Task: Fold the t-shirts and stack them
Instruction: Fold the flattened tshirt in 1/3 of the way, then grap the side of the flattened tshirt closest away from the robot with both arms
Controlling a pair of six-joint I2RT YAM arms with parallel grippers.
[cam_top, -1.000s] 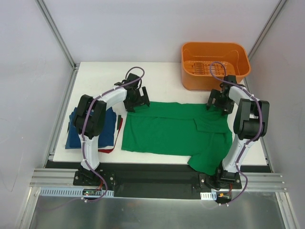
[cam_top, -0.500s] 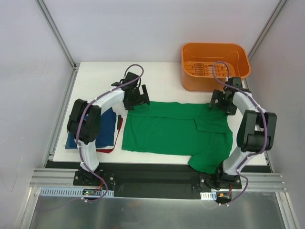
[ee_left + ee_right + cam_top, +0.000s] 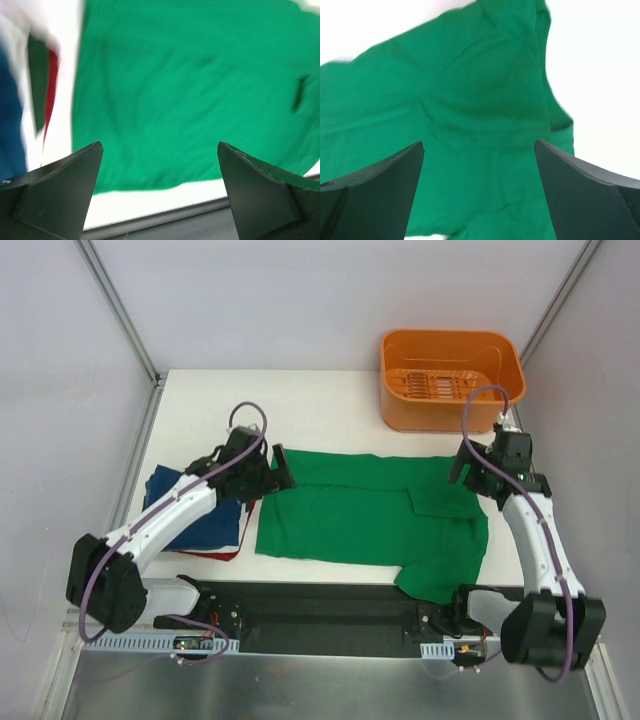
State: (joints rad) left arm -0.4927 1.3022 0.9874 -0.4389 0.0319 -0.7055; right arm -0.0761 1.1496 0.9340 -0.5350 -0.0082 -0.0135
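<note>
A bright green t-shirt [image 3: 350,515] lies spread flat on the white table [image 3: 330,405], with one end hanging over the front edge at the right. A navy blue t-shirt [image 3: 210,528] sits folded at the left with a red t-shirt's edge [image 3: 215,556] showing beneath it. My left gripper [image 3: 278,470] is open above the green shirt's left end, holding nothing. In the left wrist view, green cloth [image 3: 190,90] lies below the open gripper [image 3: 160,150], with the red edge [image 3: 50,90] and navy cloth [image 3: 7,125] at the left. My right gripper [image 3: 468,462] hovers open over the shirt's right end [image 3: 470,115].
An orange plastic basket [image 3: 450,375] stands at the table's back right corner, just behind the right gripper. My left arm stretches over the navy stack. Metal frame posts rise at both back corners, and a black rail runs along the table's front edge.
Both arms have reached out higher and longer. The left gripper has slid toward the near left along the shirt's left end. The right gripper has shifted slightly right. Both stayed open and empty.
</note>
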